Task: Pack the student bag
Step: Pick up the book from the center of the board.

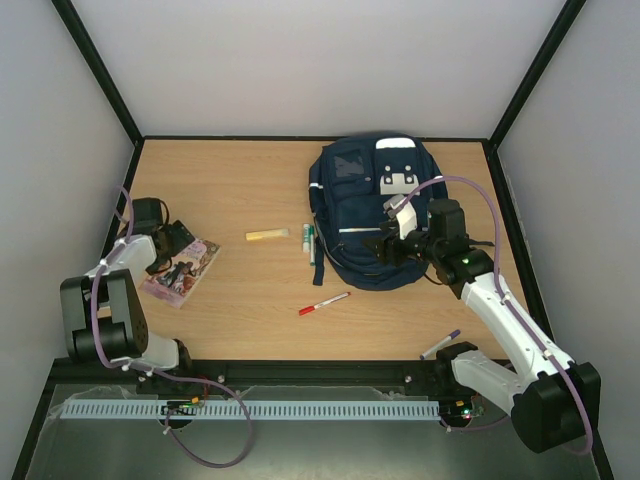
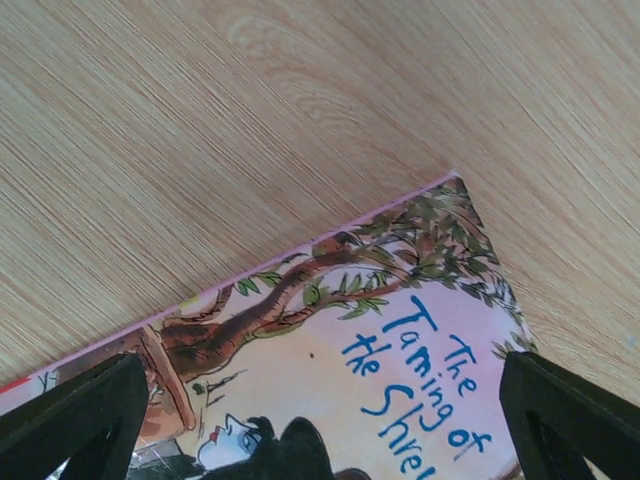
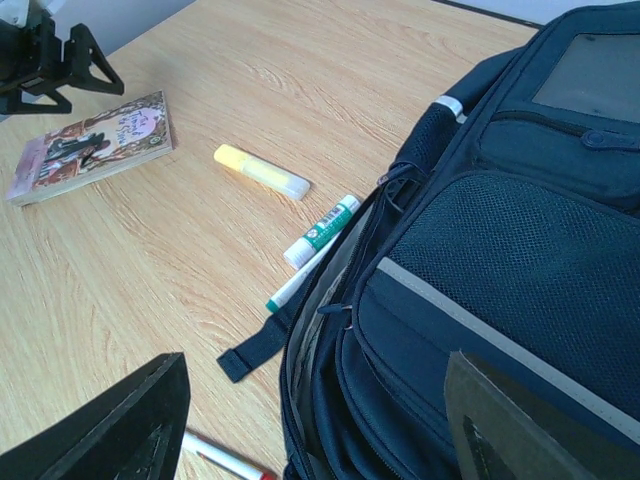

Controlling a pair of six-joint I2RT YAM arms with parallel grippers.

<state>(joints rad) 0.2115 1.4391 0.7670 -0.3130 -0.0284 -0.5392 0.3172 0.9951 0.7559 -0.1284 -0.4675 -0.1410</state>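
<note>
The navy-blue student bag lies flat at the back right of the table, front up; its side zip gapes a little in the right wrist view. My right gripper hovers open and empty over the bag's near half, with its fingers spread wide. My left gripper is open and empty just above a pink paperback, "The Taming of the Shrew", at the far left. Its fingers straddle the cover.
A yellow highlighter and a green-and-white glue stick with a thin green pen lie left of the bag. A red pen lies mid-table. A purple pen lies near the front edge. A loose strap end sticks out.
</note>
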